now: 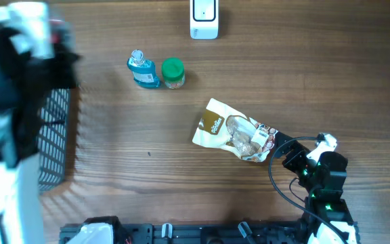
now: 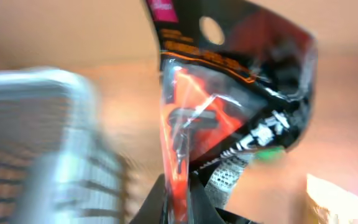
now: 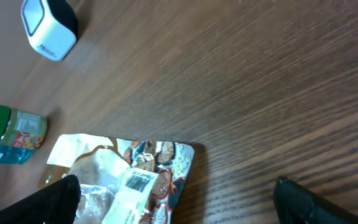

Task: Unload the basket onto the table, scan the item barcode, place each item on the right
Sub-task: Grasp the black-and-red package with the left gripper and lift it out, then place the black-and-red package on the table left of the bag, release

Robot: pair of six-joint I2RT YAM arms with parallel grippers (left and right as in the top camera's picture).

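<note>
The left gripper (image 2: 178, 200) is pinching the bottom edge of a black-and-red hanging packet (image 2: 229, 106), jaws closed on it, and is holding it upright in the air next to the wire basket (image 2: 42, 149) at the left side of the table. The packet is looking light and thin. Its glossy plastic front is catching the light, so it is probably slick and flexible, and gripped only by one edge it is likely sagging or swinging as the arm moves. A hold on the flat sealed border, clear of the raised middle, seems safest. The view is too blurred to show where its barcode is. The white scanner (image 1: 204, 19) is sitting at the far edge of the table, well away from the packet. The right gripper (image 3: 179, 202) is hanging wide open and holding nothing, just beside a crinkly snack bag (image 3: 123, 174) lying flat on the table.
</note>
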